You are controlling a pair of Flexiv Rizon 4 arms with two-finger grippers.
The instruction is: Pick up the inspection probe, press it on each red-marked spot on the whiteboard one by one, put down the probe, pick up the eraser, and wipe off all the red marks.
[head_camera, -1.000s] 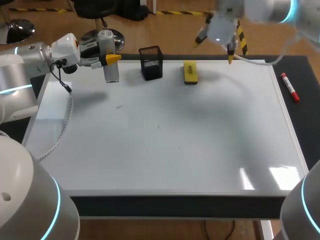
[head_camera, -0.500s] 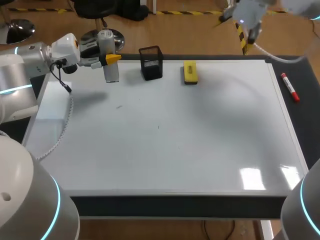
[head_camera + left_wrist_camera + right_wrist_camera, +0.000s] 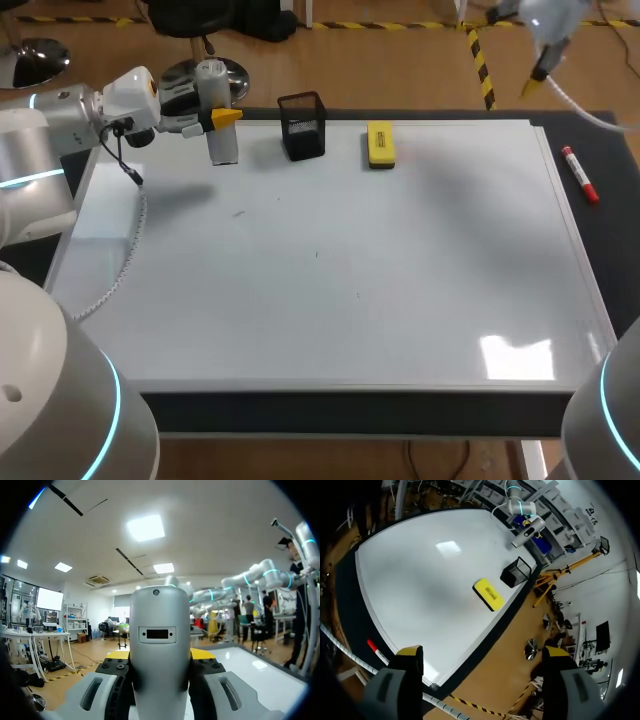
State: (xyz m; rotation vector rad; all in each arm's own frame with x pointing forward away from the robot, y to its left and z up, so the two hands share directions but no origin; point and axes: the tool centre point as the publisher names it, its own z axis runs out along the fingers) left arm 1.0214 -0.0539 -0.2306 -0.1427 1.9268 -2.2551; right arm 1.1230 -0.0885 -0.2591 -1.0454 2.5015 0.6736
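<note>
Head view: left gripper (image 3: 222,119) clamped on inspection probe (image 3: 219,140), roughly upright over whiteboard (image 3: 330,270) far-left area, near black mesh holder (image 3: 303,126). Unclear whether probe's lower end touches board. Eraser (image 3: 380,144) flat on board near far edge, beside holder, well apart from both grippers. Right gripper (image 3: 482,655) spread wide, holding nothing, raised beyond board's far-right corner; blurred in head view. Left wrist view: probe body hides most of yellow tips. Faint specks on board, colour unclear.

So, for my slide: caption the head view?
Left gripper holds inspection probe upright near the black holder and eraser on the whiteboard.
</note>
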